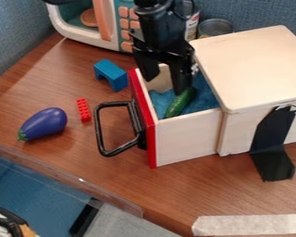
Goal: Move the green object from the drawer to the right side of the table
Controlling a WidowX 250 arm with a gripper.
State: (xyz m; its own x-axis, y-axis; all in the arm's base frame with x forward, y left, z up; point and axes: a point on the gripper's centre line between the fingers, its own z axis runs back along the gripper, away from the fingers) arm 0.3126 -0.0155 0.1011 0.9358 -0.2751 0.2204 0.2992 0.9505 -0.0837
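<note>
The black gripper (164,86) hangs over the back part of the pulled-out drawer (186,138), its two fingers spread apart. A green cucumber (180,102) lies on the blue lining inside the drawer, near the middle. Its upper end is close to the right fingertip; whether they touch I cannot tell. Nothing is held between the fingers. The brown table (218,185) extends in front of the drawer and toward the right.
Left of the drawer's black handle (101,134) lie a purple eggplant (44,124), a red brick (83,110) and a blue block (111,74). The wooden box (255,65) stands at right, with cans (214,28) and a toy microwave (83,40) behind.
</note>
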